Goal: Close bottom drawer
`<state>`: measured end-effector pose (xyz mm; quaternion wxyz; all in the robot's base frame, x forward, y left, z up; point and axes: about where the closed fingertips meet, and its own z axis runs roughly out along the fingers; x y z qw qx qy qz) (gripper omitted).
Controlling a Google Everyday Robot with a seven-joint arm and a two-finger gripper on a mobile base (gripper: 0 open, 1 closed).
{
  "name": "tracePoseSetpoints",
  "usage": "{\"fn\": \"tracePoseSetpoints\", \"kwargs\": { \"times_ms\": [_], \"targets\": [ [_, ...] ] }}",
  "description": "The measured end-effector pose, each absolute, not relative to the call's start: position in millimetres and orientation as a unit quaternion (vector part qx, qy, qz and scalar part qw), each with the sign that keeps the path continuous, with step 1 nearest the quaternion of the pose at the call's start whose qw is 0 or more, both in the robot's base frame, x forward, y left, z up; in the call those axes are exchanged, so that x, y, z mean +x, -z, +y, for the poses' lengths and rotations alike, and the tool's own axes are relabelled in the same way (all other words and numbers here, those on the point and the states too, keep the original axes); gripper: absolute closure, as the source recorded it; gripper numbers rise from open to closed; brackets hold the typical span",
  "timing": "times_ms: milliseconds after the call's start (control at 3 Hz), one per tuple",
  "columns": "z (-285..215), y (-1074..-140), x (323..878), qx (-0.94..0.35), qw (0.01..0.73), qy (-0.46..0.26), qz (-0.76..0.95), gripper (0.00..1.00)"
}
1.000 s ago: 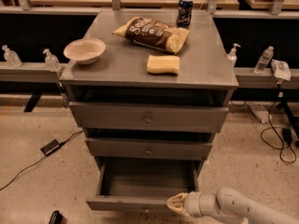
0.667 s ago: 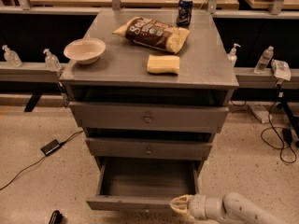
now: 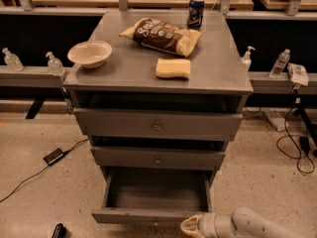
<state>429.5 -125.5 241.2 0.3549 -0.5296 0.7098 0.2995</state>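
Observation:
The bottom drawer (image 3: 148, 215) of the grey cabinet is pulled out and its inside is bare. Its slim front faces me at the lower edge of the camera view, with the small knob just showing at the bottom. My gripper (image 3: 190, 227) is at the bottom edge, right of the knob, level with the drawer front's right end. The white arm (image 3: 247, 226) reaches in from the lower right. The two drawers above, the middle one (image 3: 157, 158) and the top one (image 3: 156, 126), are partly open.
On the cabinet top (image 3: 218, 71) lie a white bowl (image 3: 89, 53), a chip bag (image 3: 161, 35), a yellow sponge (image 3: 173, 68) and a can (image 3: 195, 12). A cable and adapter (image 3: 52, 156) lie on the floor at left, more cables (image 3: 292, 148) at right. Bottles stand on side ledges.
My gripper and arm have shifted down and slightly right along the drawer front. The drawer stands just as far out as before.

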Motion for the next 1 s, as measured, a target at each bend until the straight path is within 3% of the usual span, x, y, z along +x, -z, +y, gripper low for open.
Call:
{"fn": "tracePoseSetpoints", "kwargs": {
  "times_ms": [667,1000],
  "targets": [
    [-132,-166,384,-0.54,0.323,-0.345,0.696,1.0],
    [-119,-140,381,-0.561,0.348,-0.351,0.664,1.0]
  ]
}}
